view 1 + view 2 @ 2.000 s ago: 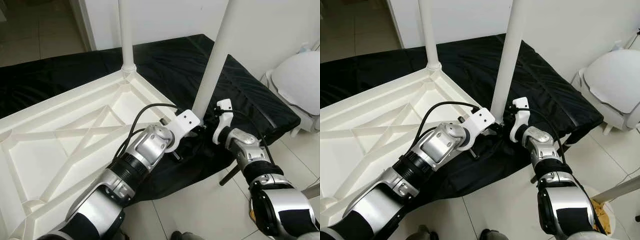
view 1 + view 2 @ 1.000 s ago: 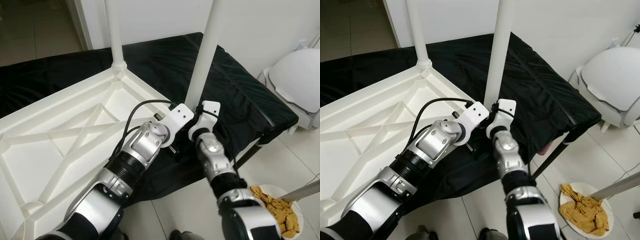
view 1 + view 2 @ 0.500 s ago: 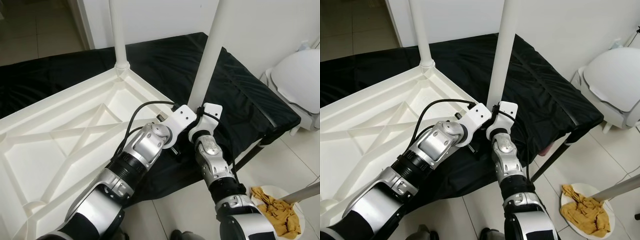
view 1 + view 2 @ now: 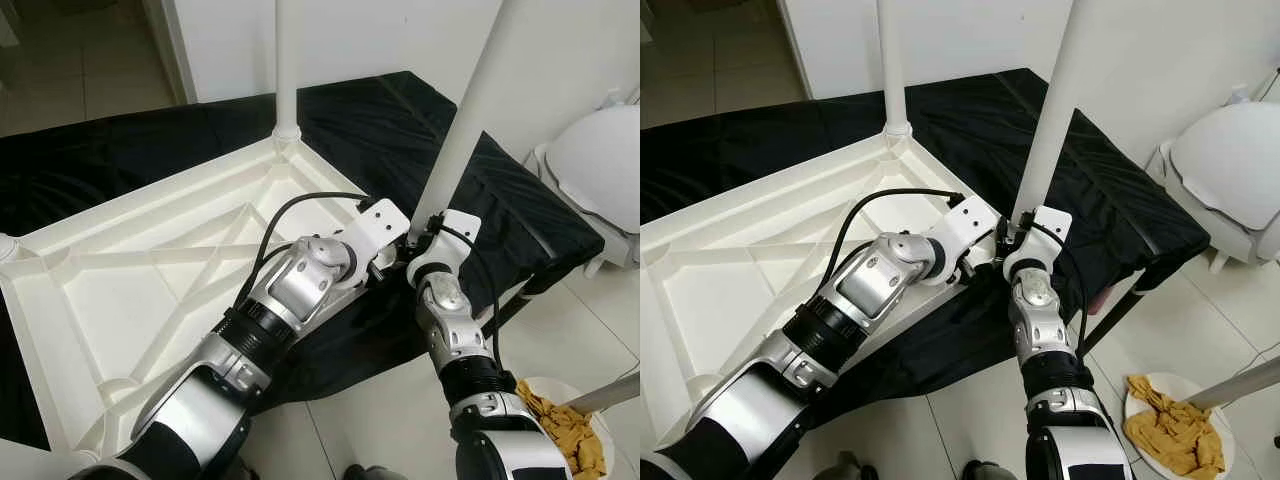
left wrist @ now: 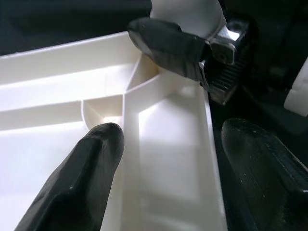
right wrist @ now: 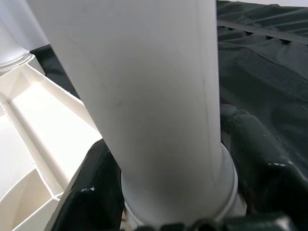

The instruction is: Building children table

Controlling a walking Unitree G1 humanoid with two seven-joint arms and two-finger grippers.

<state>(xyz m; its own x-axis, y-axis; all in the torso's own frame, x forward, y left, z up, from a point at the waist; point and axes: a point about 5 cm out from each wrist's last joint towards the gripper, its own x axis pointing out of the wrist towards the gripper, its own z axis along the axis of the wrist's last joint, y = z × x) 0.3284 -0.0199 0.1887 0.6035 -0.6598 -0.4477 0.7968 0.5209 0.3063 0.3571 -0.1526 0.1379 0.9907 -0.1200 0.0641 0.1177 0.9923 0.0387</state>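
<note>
A white plastic tabletop (image 4: pixel 150 270) lies upside down on a black cloth (image 4: pixel 380 110). One white leg (image 4: pixel 288 60) stands in its far corner. A second leg (image 4: pixel 470 130) stands upright in the near right corner. My right gripper (image 6: pixel 168 159) is shut on this leg just above its socket, one black finger (image 6: pixel 96 183) on each side. My left gripper (image 5: pixel 175 132) is open at the same corner. Its one finger (image 5: pixel 96 159) is inside the tabletop, the other (image 5: pixel 255 154) outside over the cloth, with the rim between them.
A white rounded plastic piece (image 4: pixel 600 150) stands at the right by the wall. On the tiled floor at the lower right lies a white plate with a yellow rag (image 4: pixel 560 430), crossed by a metal rod (image 4: pixel 610 390). An open doorway is at the upper left.
Two seconds ago my right arm reached the leg from the right; it has since swung in beneath it, gripper at the leg's base. The tabletop has shifted to the right. My left gripper stays at the corner.
</note>
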